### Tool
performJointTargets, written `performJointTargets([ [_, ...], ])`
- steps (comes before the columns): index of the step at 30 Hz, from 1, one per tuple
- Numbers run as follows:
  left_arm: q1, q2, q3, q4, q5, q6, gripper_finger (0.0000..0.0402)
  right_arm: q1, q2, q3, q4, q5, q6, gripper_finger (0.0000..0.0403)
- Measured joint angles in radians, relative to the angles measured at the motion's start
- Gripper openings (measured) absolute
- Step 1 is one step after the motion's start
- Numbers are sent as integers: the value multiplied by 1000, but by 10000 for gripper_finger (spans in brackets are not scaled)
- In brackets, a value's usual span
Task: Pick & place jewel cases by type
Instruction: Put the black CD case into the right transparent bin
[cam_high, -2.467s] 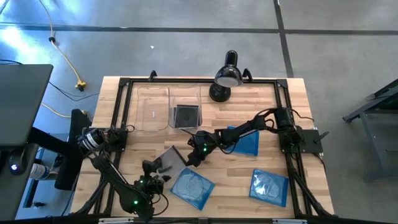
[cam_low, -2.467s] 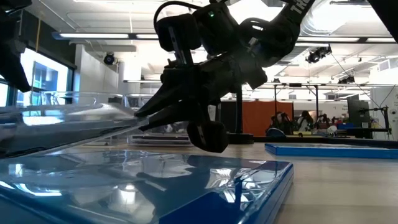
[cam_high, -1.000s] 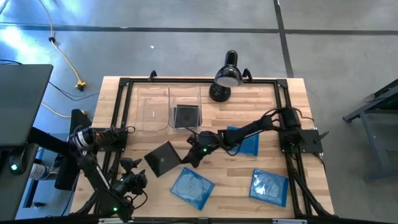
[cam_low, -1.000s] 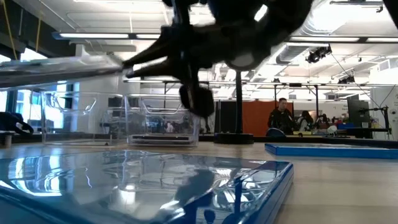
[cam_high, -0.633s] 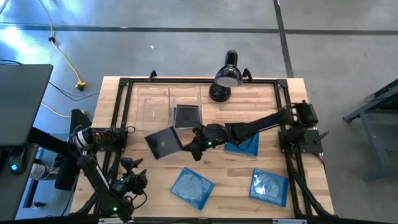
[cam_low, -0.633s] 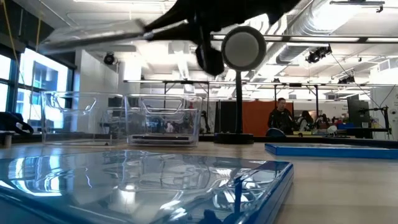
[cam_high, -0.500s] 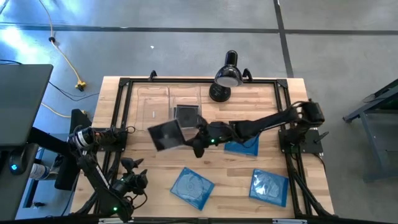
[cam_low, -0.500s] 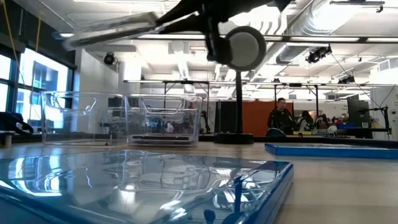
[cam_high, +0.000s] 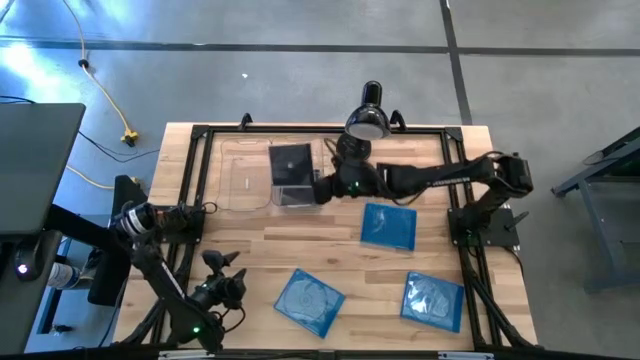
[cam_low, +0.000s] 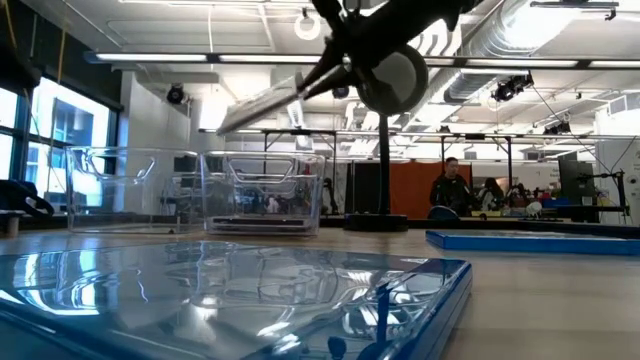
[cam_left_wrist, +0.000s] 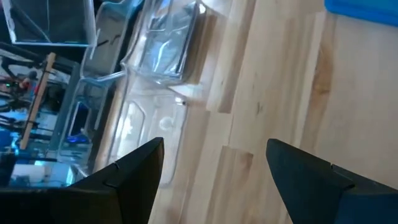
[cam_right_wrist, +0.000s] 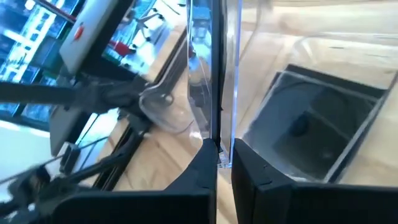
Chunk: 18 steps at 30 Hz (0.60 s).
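The right arm's tool was closed on one edge of a dark grey square plastic jewel case with a clear cover, holding it in the air above the right-hand of two clear rectangular plastic bins at the far side of the wooden bench. In the low view the case hung tilted, its free edge lower than the gripped edge and well above the bin's rim. The right wrist view showed the case edge-on between the tool's two dark fingers, with a second dark jewel case already lying flat in the bin below.

Judged risks: the grip was on a thin edge only, so the case could pivot or slip out before it was over the bin. Released from this height and tilt, it might strike the bin's rim, or the wall between the two bins, and land outside or in the empty left-hand bin. It could also come to rest propped against a wall instead of flat on the case below.

Three translucent blue square jewel cases lay on the bench, unsorted. The left arm's tool waited near the bench's front left corner, fingers spread and holding nothing.
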Motion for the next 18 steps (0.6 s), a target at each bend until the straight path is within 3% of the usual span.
performJointTargets([
  [8,50,0,0,106,-2,135,279,-113,0,0,-70,-119,64,3],
  [18,61,0,0,151,0,200,279,-139,23,0,-96,-194,115,5],
])
